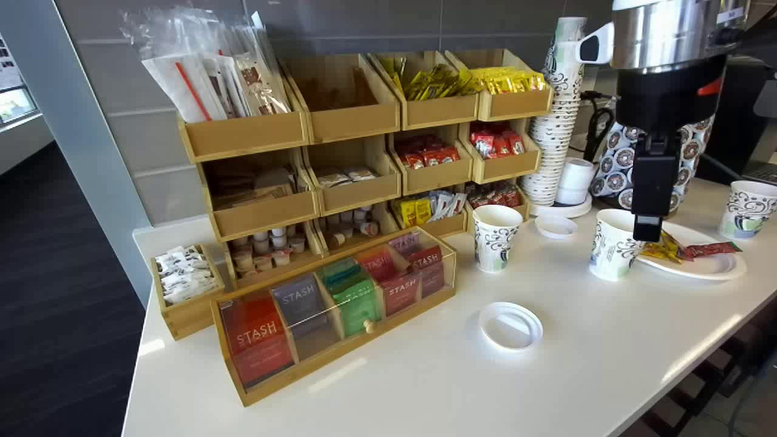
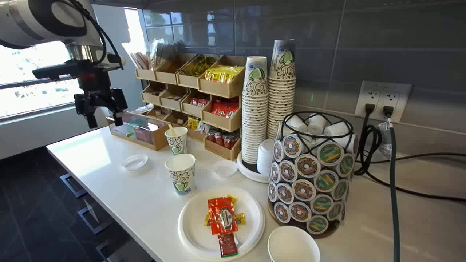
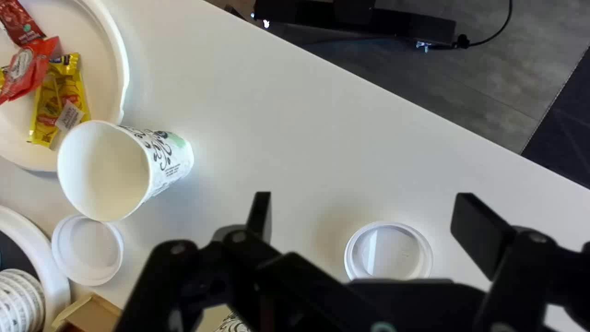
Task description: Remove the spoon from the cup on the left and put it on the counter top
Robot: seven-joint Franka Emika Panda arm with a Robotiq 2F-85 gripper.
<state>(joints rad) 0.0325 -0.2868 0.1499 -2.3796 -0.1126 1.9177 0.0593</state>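
The claw [image 2: 105,122] hung above the counter top [image 2: 145,196], its fingers spread wide. The spoon [image 2: 171,126] leaned in the cup [image 2: 177,142] with one end poking out of the top, apart from the claw and, in an exterior view, to its right and a little lower. In the wrist view a lid [image 3: 388,251] showed beneath the claw, between the fingers, with a second cup [image 3: 122,168] to their left.

Packets [image 2: 221,215] on a plate [image 2: 193,222]
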